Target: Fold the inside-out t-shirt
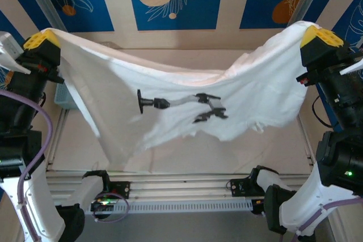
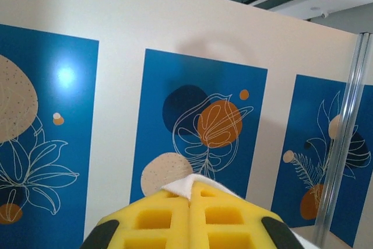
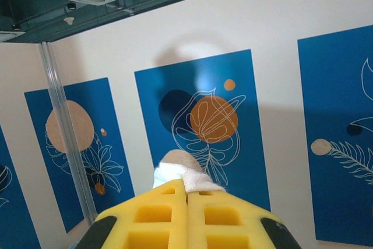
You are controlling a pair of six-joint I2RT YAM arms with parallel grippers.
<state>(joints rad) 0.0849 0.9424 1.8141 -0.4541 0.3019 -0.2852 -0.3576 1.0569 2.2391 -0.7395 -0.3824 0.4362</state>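
The inside-out t-shirt hangs stretched wide over the table, the left claw and right claw each pressed together on a top corner, likely so it opens out flat before any fold.

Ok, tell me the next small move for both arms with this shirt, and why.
Probably lower both arms together to lay the t-shirt flat on the table. The left gripper and right gripper are each shut on a raised corner, and the shirt hangs spread between them, sagging mid-air.
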